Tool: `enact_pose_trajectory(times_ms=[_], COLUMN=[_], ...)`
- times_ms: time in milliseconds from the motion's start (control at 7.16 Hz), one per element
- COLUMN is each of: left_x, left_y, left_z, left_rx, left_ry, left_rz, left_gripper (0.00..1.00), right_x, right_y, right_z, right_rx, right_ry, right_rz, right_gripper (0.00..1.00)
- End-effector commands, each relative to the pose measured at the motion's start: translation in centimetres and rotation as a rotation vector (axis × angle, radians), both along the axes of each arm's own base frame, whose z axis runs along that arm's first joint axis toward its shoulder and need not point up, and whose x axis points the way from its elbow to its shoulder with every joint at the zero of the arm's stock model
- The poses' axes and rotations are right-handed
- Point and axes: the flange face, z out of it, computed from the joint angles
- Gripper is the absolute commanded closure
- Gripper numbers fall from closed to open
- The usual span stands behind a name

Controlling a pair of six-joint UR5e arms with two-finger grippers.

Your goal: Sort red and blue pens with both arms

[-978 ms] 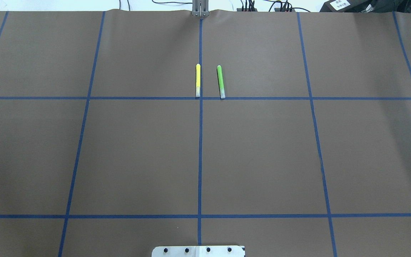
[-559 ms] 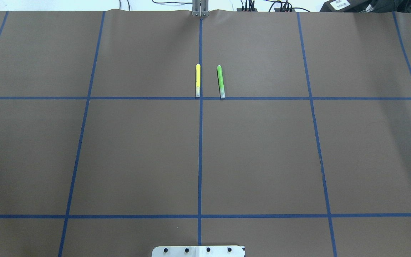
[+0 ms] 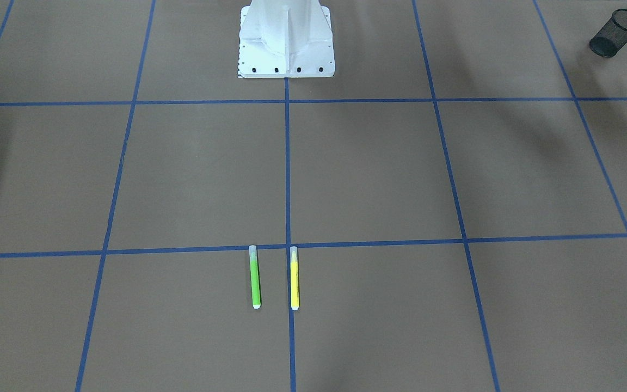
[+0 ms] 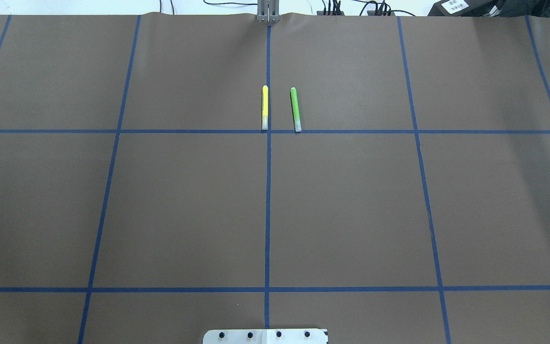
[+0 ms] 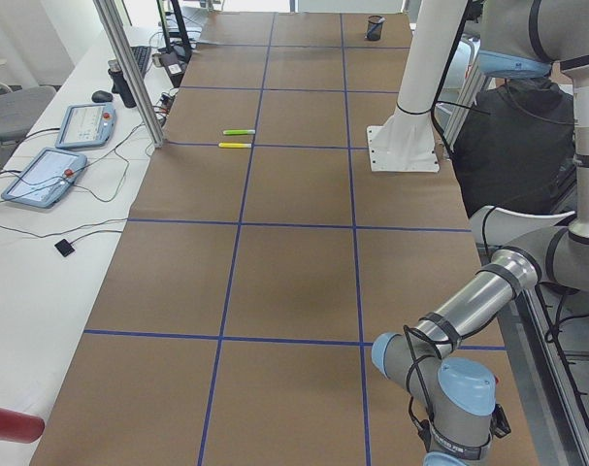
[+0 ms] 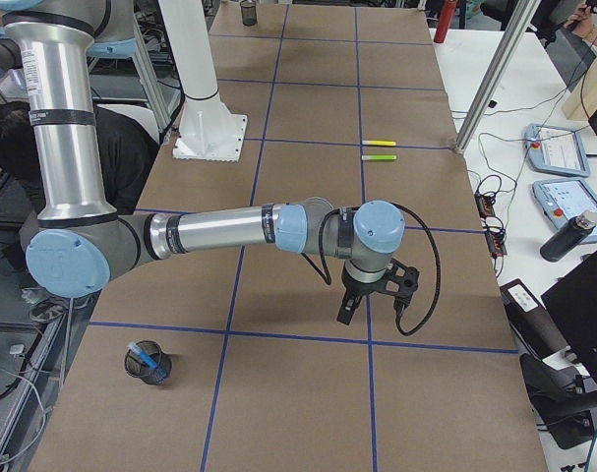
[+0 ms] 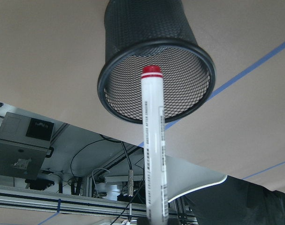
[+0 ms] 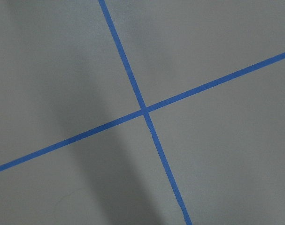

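A table under brown paper (image 4: pixel 184 205) is gridded with blue tape lines (image 4: pixel 267 215), and the white robot base (image 3: pixel 286 43) stands at the middle of one long edge. Far out to the base's left, the left gripper (image 7: pixel 153 221) holds the red pen (image 7: pixel 153 140), a white barrel with a red end. It grips the pen upright by the hidden upper end, and its fingers are almost wholly out of frame. The pen's red end sits at the mouth of a black mesh cup (image 7: pixel 142 23). Far out to the base's right stands a second mesh cup (image 6: pixel 141 374) with the blue pen (image 6: pixel 146 356) leaning inside it. The right gripper (image 6: pixel 357 307) points down over the table, forward of the base and to its right. Its fingers are wide open. Straight ahead of the base, well away from it, a yellow marker (image 4: pixel 265 107) and a green marker (image 4: pixel 295 109) lie side by side, not touching. A person in black (image 5: pixel 512 126) is behind the base.
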Motion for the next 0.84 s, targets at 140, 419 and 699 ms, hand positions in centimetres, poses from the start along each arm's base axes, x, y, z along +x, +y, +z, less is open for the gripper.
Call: enact_pose_trajectory(times_ms=[140, 419, 699], left_x=[0.1, 0.2, 0.6], left_y=[0.1, 0.4, 1.0], left_z=[0.8, 0.8, 1.0], left_rx=[-0.004, -0.007, -0.016], left_ry=[0.002, 0.005, 0.010], left_rz=[-0.001, -0.001, -0.001], left_gripper=[1.00, 1.00, 1.00], right_x=[-0.1, -0.1, -0.1], right_y=[-0.1, -0.1, -0.1], right_z=[0.0, 0.0, 0.1], right_rx=[0.001, 0.001, 0.001], right_ry=[0.002, 0.002, 0.003], right_rz=[-0.003, -0.003, -0.004], right_gripper=[0.00, 0.00, 0.00])
